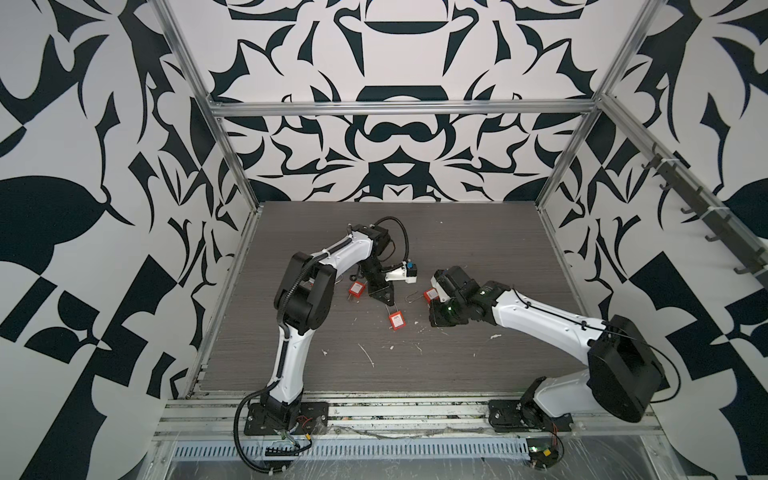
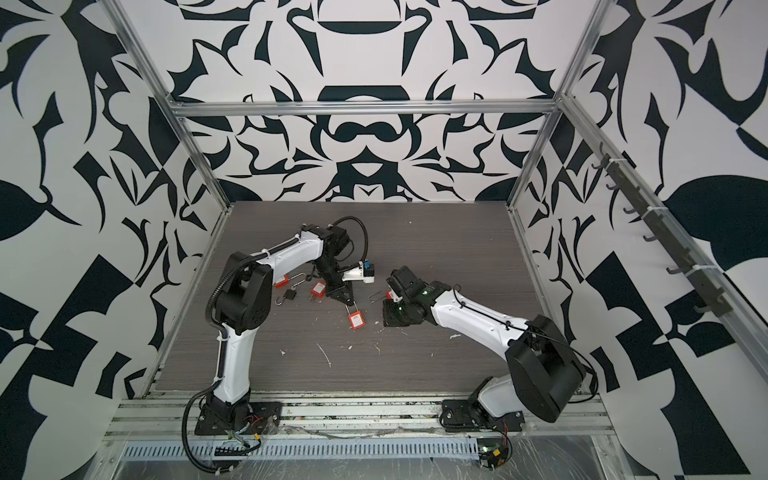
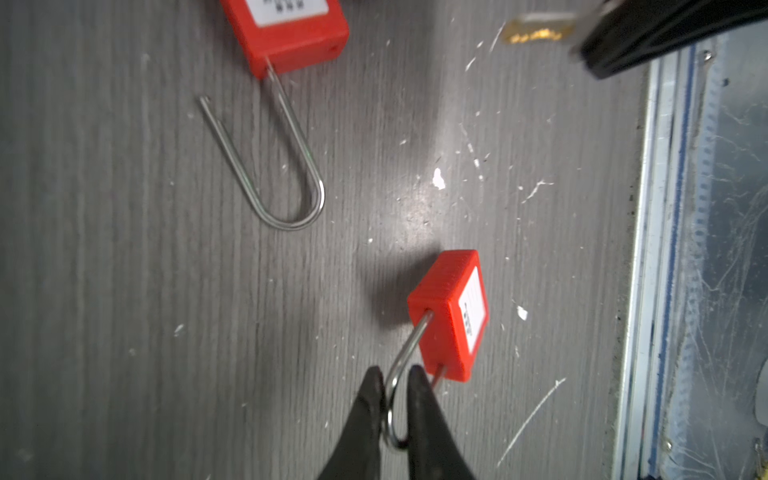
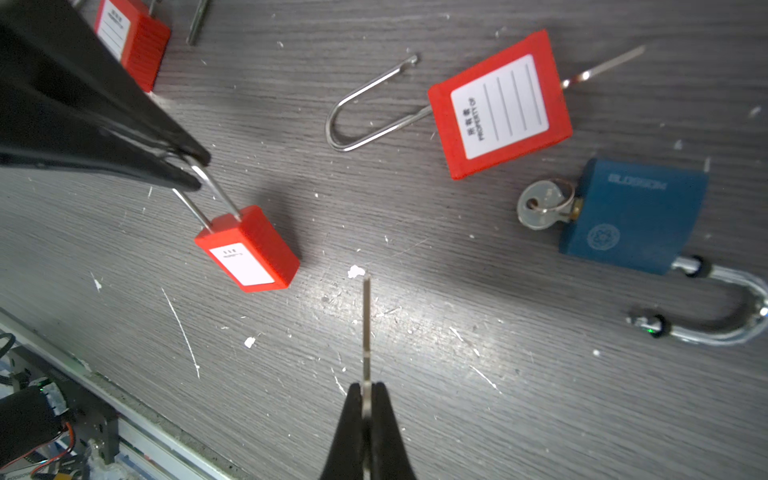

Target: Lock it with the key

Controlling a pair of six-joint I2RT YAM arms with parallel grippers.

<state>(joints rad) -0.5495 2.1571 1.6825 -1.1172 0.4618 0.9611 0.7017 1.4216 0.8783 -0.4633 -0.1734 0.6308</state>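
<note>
My left gripper (image 3: 395,384) is pinched on the wire shackle of a red padlock (image 3: 451,316), which sits low over the grey table (image 3: 124,291). My right gripper (image 4: 365,388) is clamped on the key (image 4: 366,324), whose blade points out near that padlock without touching it. An open red lock (image 4: 503,104) and a blue lock (image 4: 631,216) lie beyond.

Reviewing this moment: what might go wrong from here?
1. The left hand pinches only the thin shackle of the red padlock; the body may swing or slip when pushed.
2. The key juts far beyond the right hand, so it may twist on contact.
3. No view shows where the key must enter, so alignment is uncertain.
</note>
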